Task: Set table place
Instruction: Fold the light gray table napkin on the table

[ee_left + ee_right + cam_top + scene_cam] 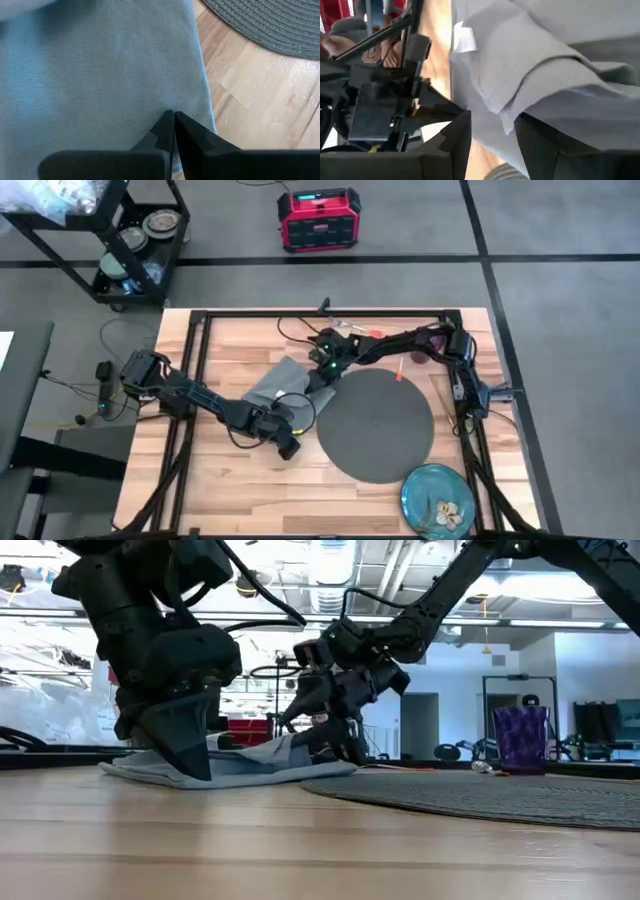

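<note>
The grey napkin (pixel 283 383) lies crumpled left of the round mat (pixel 377 423), mid-worktop. The left pincer (pixel 173 120) is pressed together on its near edge; the right pincer (pixel 492 131), spread, straddles a fold at its far end. Being soft, limp cloth, it is probably best held by hems or corners.

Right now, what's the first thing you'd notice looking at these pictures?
Both arms meet over the grey napkin, left of the big round mat mid-table. The left gripper has its jaws shut at the cloth's edge; the right gripper reaches in with jaws open around a fold. A blue-green plate waits at the table's near right corner.
</note>
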